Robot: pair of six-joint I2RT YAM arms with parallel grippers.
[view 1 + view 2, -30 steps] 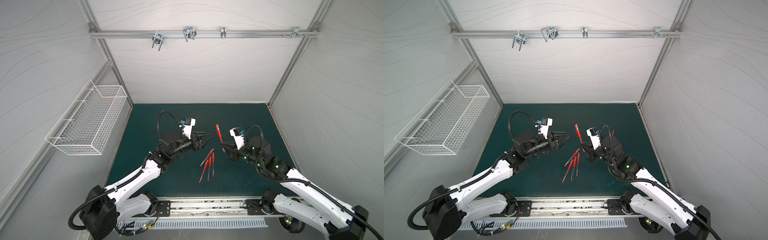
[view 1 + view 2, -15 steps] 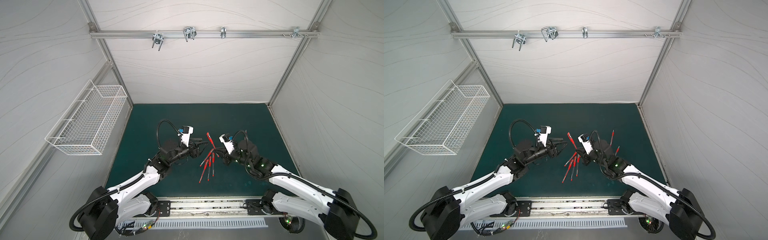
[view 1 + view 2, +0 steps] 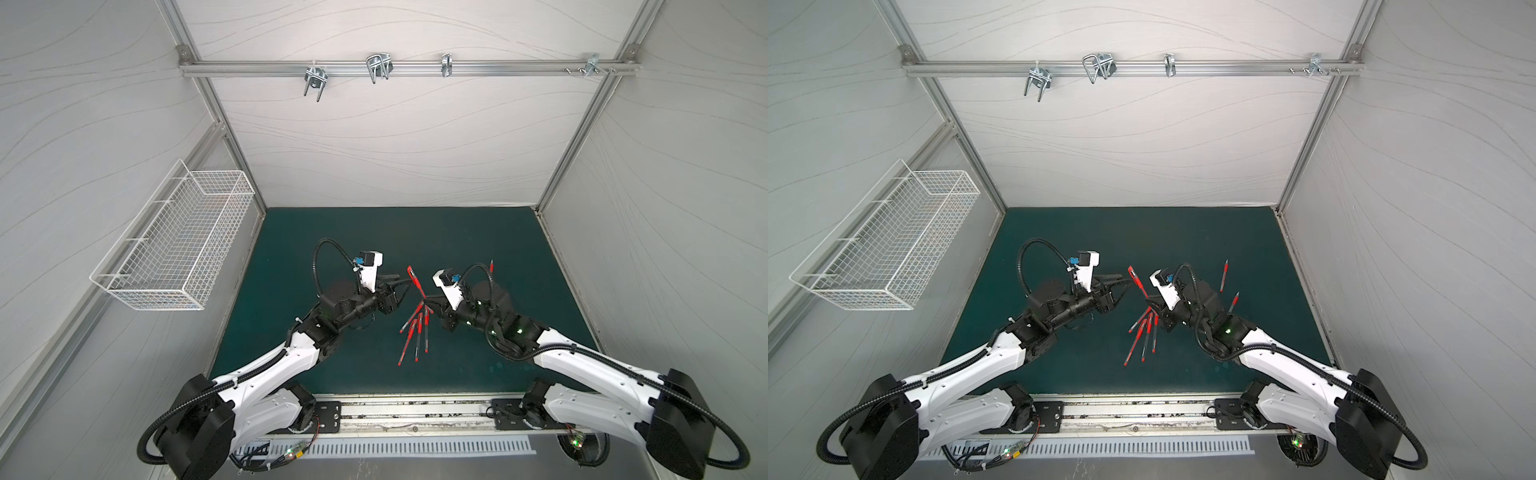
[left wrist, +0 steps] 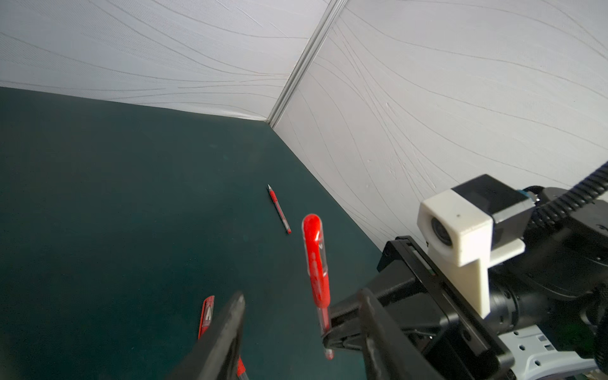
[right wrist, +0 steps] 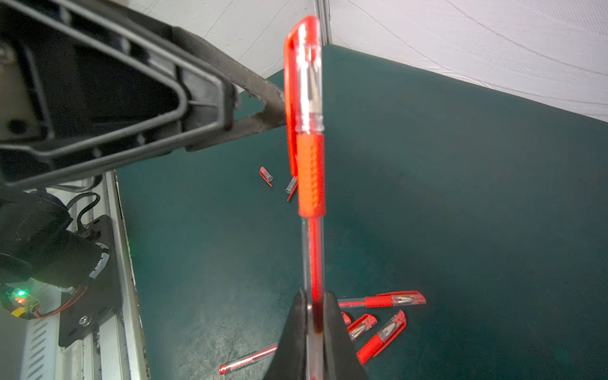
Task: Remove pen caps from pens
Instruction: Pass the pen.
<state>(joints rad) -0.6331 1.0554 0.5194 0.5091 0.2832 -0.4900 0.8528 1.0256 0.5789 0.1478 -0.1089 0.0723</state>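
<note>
Basket (image 3: 174,249) — white wire, on the left wall — shows me its bare mesh floor, well apart from the pens (image 3: 417,332) heaped on the desk (image 3: 457,241). My right tool (image 5: 315,302) clamps one pen (image 5: 311,171) upright by its barrel. Left tool (image 4: 302,296) open, jaws just short of the pen cap (image 5: 302,75).

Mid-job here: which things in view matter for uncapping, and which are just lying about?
Job: held pen in right gripper; its cap; left gripper; capped pens in the pile; two bare pens; two loose caps.
Lying about: wire basket; overhead hooks.
</note>
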